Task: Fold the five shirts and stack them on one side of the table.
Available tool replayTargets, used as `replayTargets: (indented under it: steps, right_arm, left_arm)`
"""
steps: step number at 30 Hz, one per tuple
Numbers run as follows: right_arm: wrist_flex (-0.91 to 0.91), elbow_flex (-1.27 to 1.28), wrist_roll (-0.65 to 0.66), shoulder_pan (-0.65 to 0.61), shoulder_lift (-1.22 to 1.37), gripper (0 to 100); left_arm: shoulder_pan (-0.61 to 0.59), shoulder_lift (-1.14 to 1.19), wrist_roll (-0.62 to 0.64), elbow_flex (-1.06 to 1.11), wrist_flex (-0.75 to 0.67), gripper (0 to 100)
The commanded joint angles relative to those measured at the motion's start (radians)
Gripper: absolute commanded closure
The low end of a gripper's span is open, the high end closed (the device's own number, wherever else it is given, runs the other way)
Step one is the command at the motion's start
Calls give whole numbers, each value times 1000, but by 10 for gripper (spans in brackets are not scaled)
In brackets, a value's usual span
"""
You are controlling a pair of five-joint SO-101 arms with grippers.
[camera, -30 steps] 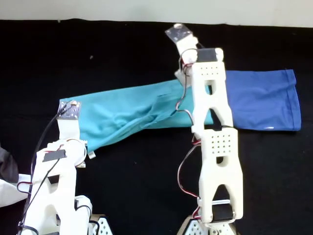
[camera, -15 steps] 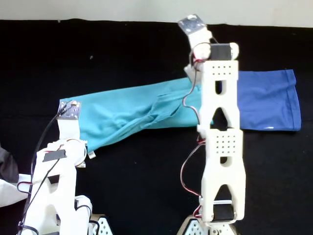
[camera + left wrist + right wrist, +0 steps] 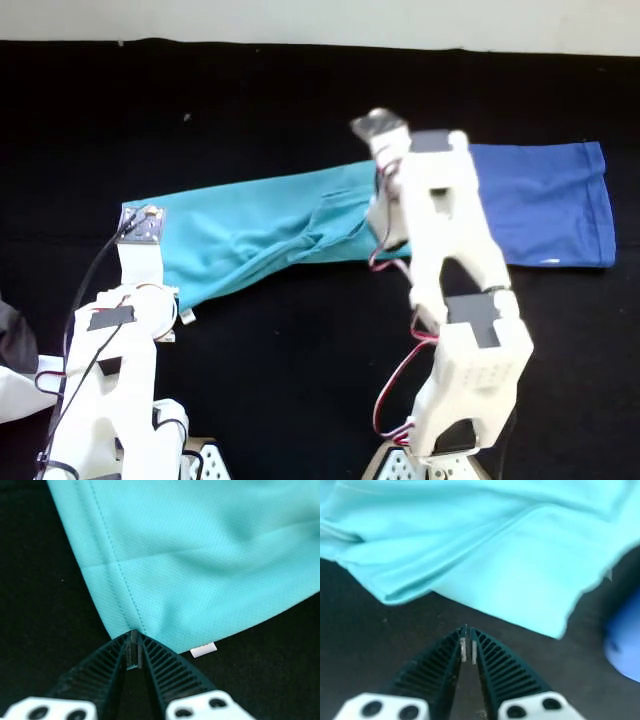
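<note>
Shirt corner between left jaws

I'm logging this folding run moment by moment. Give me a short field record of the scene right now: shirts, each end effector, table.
teal shirt: lying lengthwise across the middle of the table, creased, folded into a long strip
blue shirt: flat at the teal shirt's far end
left end effector: shut on the teal shirt's corner
right end effector: shut, holding nothing, over bare table just off the teal shirt's edge
table: black surface
white cloth: bunched at the table's edge by the left arm
</note>
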Motion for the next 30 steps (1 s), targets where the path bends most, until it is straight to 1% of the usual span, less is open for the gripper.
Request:
replayTargets:
  steps: [1, 7, 12, 17, 20, 22, 27, 30]
  right_arm:
    - [-137, 47, -12, -42, -70, 992]
    - [-291, 47, -12, -111, -65, 992]
    - [-386, 5, -12, -128, -12, 992]
    - [-380, -110, -21, -130, 90, 992]
    - [-378, -170, -132, -143, 105, 992]
    - [-378, -182, -176, -159, 110, 992]
    - [-380, -168, -175, -199, 133, 992]
    - [-384, -168, -175, -200, 166, 992]
  left_arm:
    - [12, 4, 5, 1, -14, 990]
    - [12, 4, 5, 1, -14, 990]
    - [12, 4, 5, 1, -14, 990]
    - [12, 4, 5, 1, -14, 990]
    - [12, 4, 5, 1, -14, 990]
    - [12, 4, 5, 1, -14, 990]
    - [12, 4, 5, 1, -14, 990]
    - [12, 4, 5, 1, -14, 990]
